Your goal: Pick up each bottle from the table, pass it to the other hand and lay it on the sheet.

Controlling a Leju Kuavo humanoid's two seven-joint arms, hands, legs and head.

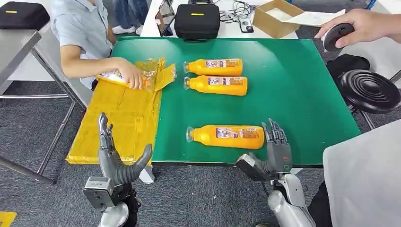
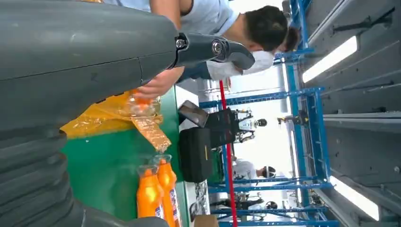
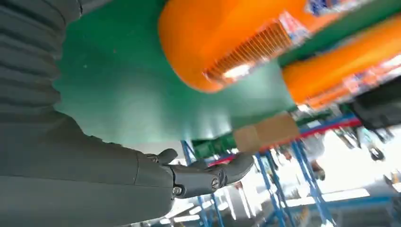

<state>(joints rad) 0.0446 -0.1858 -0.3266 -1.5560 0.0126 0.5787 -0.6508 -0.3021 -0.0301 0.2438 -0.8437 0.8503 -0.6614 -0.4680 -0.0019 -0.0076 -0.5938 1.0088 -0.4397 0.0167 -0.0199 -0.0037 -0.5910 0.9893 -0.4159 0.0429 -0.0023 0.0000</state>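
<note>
- Green surface (image 1: 293, 85) with a yellow sheet (image 1: 123, 123) along its left edge.
- Nearest bottle (image 1: 226, 136) lies on its side near the front edge; two more bottles (image 1: 215, 75) lie side by side farther back.
- Right hand (image 1: 275, 146) is released, fingers spread just beside the nearest bottle's base; contact unclear.
- Left hand (image 1: 116, 158) is released, empty, at the sheet's front edge.
- Person's hand (image 1: 132, 75) holds a fourth bottle (image 1: 113, 76) on the sheet's far end.

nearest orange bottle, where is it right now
In the head view the nearest orange bottle lies on its side near the green mat's front edge, just beside the right hand.
</note>
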